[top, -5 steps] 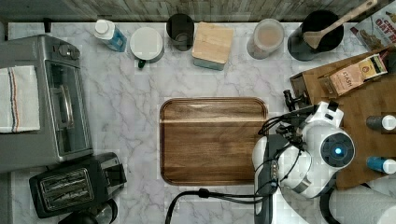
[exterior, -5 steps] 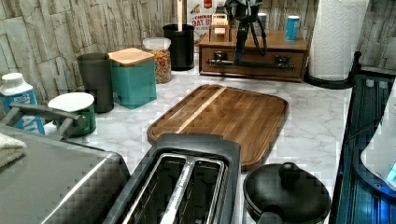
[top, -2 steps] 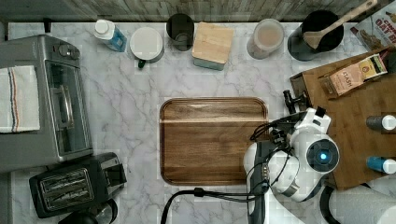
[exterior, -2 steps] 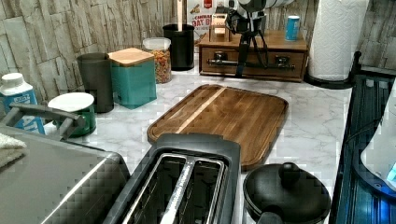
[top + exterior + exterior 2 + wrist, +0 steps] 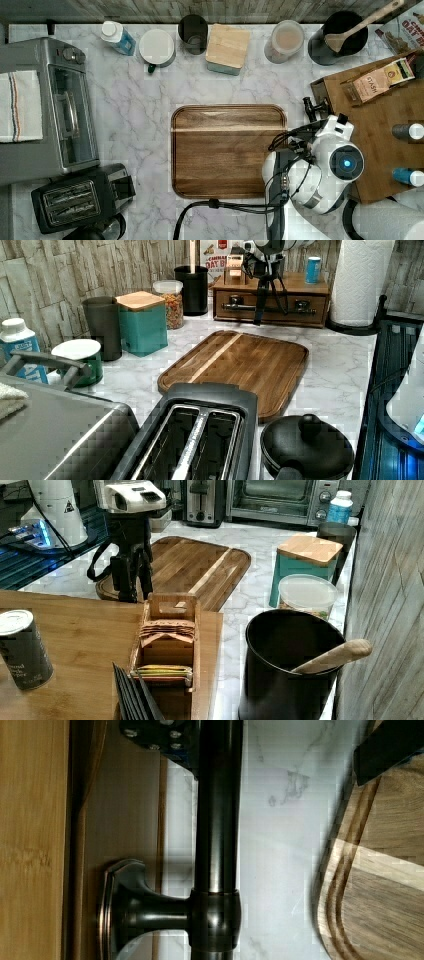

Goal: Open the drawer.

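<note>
The arm reaches straight down at the front of the bamboo box, its white wrist above and the dark pincer [image 5: 262,302] hanging vertical. The pincer's fingers stand apart, unclenched, straddling the bar: in the wrist view one black finger [image 5: 165,740] sits between handle and panel, the other [image 5: 390,745] out over the marble, neither pressing the metal.

The drawer [image 5: 272,305] is at the far end of the desk [image 5: 330,365] in the left view, low in the box, its panel flush with the frame. It is pale, fine-grained bamboo. The handle [image 5: 217,820] is a smooth round bar of dark glossy metal, held off the panel by a flared post.

Just beside it lies a darker wooden tray board [image 5: 227,150], flat, rounded at the corners, with a groove along its rim and one lighter stripe. The desk is white veined marble.
</note>
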Robot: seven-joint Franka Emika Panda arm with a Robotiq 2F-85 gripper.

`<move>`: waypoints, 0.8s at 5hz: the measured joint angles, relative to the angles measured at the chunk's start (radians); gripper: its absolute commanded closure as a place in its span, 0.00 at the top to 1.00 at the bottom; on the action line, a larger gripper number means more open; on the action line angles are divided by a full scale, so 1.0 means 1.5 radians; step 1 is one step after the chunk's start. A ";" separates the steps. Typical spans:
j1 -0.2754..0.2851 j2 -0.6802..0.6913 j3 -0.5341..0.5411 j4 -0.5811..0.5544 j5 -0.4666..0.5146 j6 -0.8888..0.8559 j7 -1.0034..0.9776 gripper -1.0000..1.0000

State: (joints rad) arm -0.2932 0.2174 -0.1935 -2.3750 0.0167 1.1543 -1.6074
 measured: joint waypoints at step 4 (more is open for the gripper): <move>0.009 0.005 0.009 0.049 0.005 -0.135 -0.001 1.00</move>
State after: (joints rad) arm -0.2791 0.2252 -0.1794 -2.3008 0.0246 0.9517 -1.6094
